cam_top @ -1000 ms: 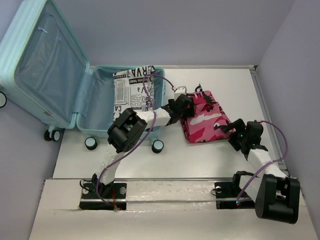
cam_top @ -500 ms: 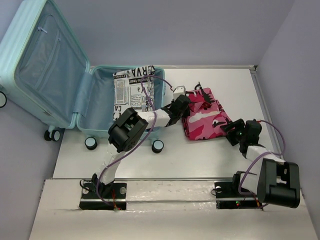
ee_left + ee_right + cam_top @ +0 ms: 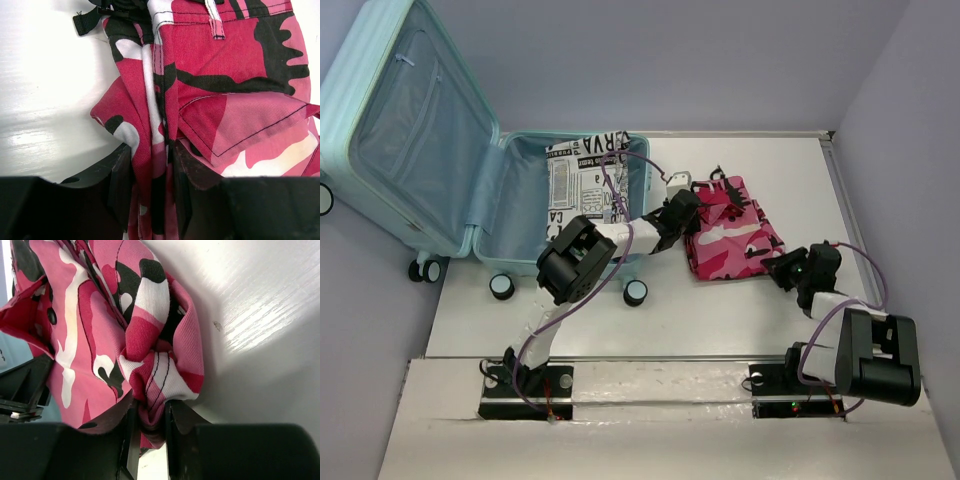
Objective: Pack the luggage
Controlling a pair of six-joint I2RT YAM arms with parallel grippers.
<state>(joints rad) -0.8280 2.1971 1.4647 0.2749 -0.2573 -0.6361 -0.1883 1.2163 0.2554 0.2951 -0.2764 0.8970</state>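
Observation:
The luggage [image 3: 410, 130] is a pale aqua hard-shell suitcase lying open at the left, its lid leaning back and its base [image 3: 510, 215] on the table. A pink, white and black camouflage garment [image 3: 732, 235] lies folded on the table to the right of it. My left gripper [image 3: 686, 214] is at the garment's left edge, shut on a bunched fold [image 3: 152, 160]. My right gripper [image 3: 784, 266] is at the garment's near right corner, shut on a pinched fold [image 3: 149, 412]. The garment [image 3: 225, 90] [image 3: 75, 330] fills both wrist views.
A newspaper-print item [image 3: 582, 180] sits in the suitcase base. Caster wheels [image 3: 635, 292] stick out at the base's near side. Walls bound the table at the back and right.
Both grippers have closed on the camouflage garment. The right gripper has come in to the garment's near right corner. The left arm has barely moved.

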